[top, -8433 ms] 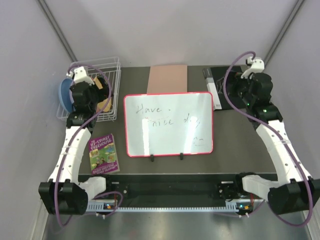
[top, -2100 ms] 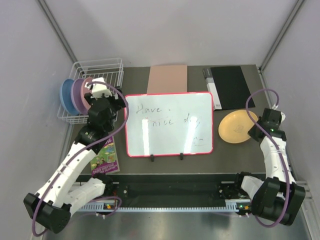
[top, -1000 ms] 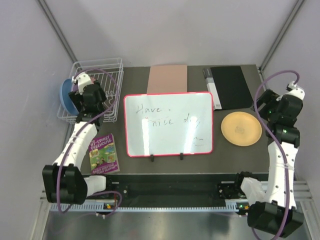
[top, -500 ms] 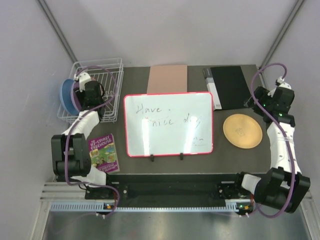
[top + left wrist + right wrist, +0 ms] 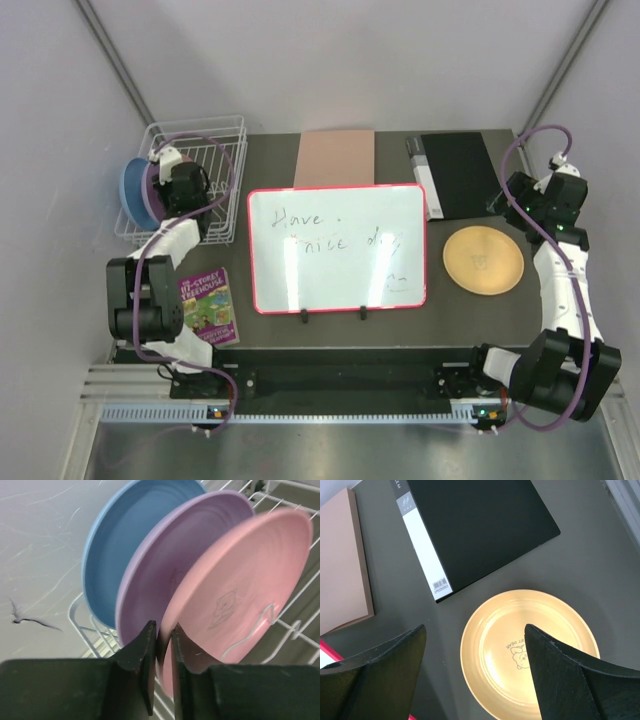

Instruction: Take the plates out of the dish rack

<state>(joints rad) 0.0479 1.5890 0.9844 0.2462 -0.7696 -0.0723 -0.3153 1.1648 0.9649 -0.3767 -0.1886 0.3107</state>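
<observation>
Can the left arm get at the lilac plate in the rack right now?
Probably not directly. The pink plate stands in front of the lilac plate, nearest the left gripper, whose jaws pinch the pink plate's rim. Lifting the pink one out first should leave the lilac one free.

Blue plate (image 5: 115, 545), lilac plate (image 5: 165, 575), pink plate (image 5: 240, 590), white rack (image 5: 222, 150) — yellow plate (image 5: 530, 650), perhaps bear-printed.
</observation>
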